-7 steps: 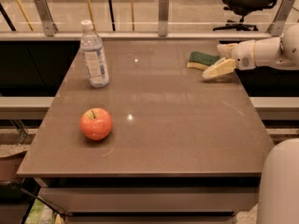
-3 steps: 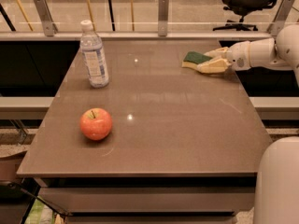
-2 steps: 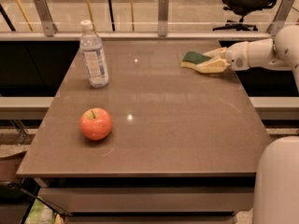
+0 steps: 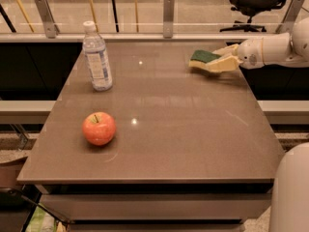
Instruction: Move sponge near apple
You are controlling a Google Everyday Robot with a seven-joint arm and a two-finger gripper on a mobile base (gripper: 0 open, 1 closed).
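Jaws of the cream two-finger gripper [image 4: 216,59] are clamped on the right end of the small green-topped, yellow-foam rectangular sponge [image 4: 203,56], upper right of the frame, over the brown table [image 4: 183,129]. The round red-orange apple [image 4: 99,128] sits well apart at lower left, with 1 clear plastic bottle [image 4: 97,57] upright at upper left.

- The water bottle [image 4: 97,57] has a label, but I cannot read its print.
- My gripper [image 4: 213,60], at the table's [image 4: 169,129] far right, clasps the sponge [image 4: 204,56].
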